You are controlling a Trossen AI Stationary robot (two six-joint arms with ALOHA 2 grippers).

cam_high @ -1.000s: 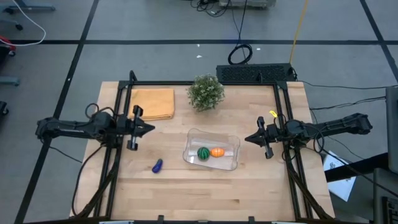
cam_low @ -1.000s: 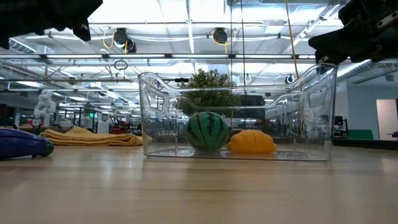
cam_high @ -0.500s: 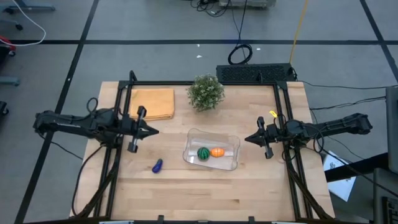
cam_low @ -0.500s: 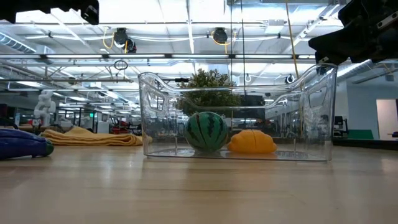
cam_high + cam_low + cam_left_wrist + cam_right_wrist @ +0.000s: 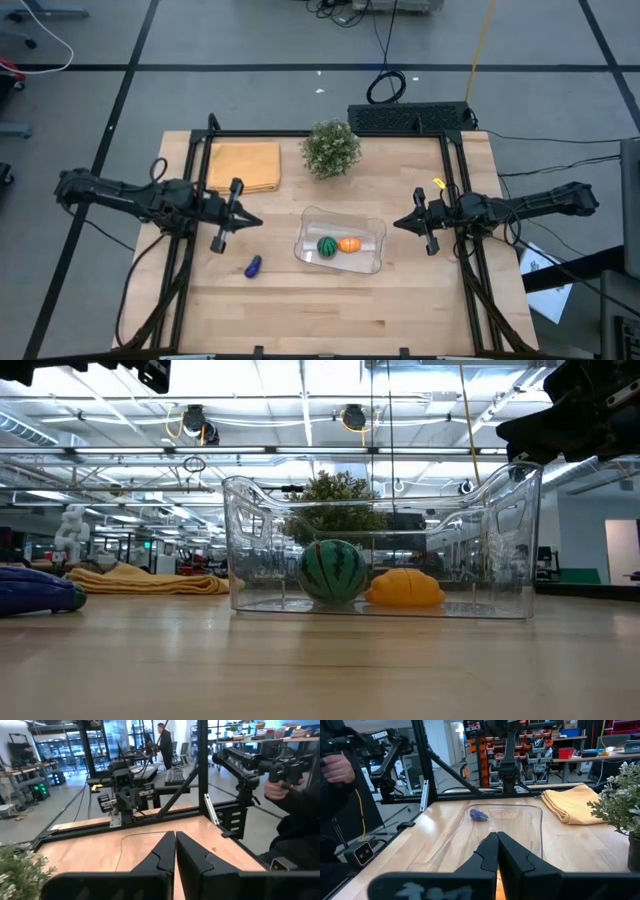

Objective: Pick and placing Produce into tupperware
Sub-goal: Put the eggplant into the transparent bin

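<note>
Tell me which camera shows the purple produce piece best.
The high view: the purple piece lies whole and unobstructed on the table, left of the tupperware. The low view cuts it off at the picture's edge. The right wrist view shows it small and far off. The left wrist view does not show it.

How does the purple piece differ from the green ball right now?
The purple piece lies on the bare table, left of the tupperware; the green ball sits inside it beside the orange piece. The purple piece is elongated and plain; the green ball is round with dark stripes. Both are small toy produce, and neither is held.
</note>
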